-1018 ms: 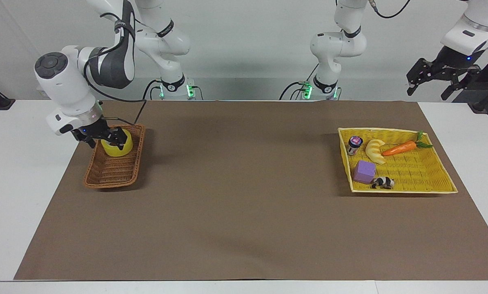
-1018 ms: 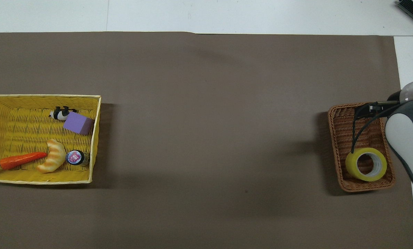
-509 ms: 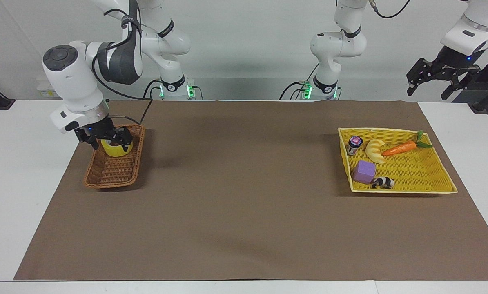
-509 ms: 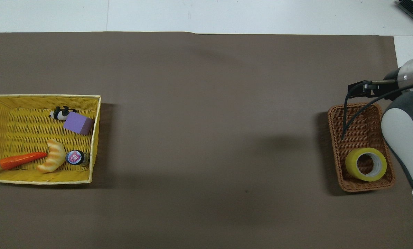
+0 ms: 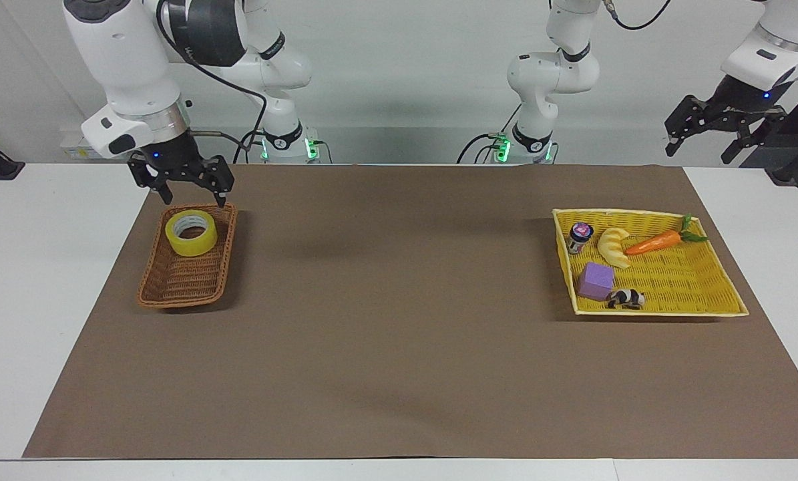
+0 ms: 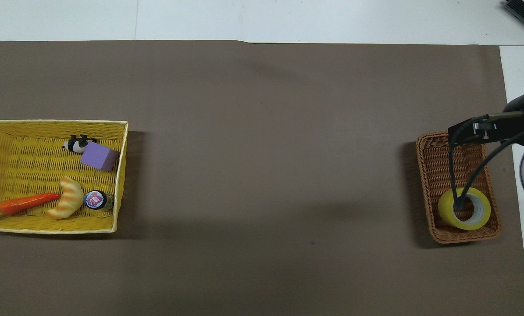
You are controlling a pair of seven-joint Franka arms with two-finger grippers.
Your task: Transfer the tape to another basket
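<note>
The tape (image 5: 191, 233) (image 6: 465, 208), a yellow roll with a white core, lies flat in the brown wicker basket (image 5: 183, 284) (image 6: 437, 175), at the basket's end nearer the robots. My right gripper (image 5: 193, 198) hangs open well above the roll, its fingertips clear of it and holding nothing. In the overhead view only that arm's wrist and its cable show over the basket. My left gripper (image 5: 699, 148) waits open and raised off the left arm's end of the table.
A flat yellow basket (image 5: 659, 312) (image 6: 120, 175) toward the left arm's end holds a carrot (image 5: 654, 242), a croissant toy (image 5: 614, 246), a purple block (image 5: 596, 280), a panda toy (image 5: 626, 298) and a small can (image 5: 579, 237). Brown paper covers the table.
My right gripper has risen higher above the basket. The tape stays in the brown basket. The left arm has not moved.
</note>
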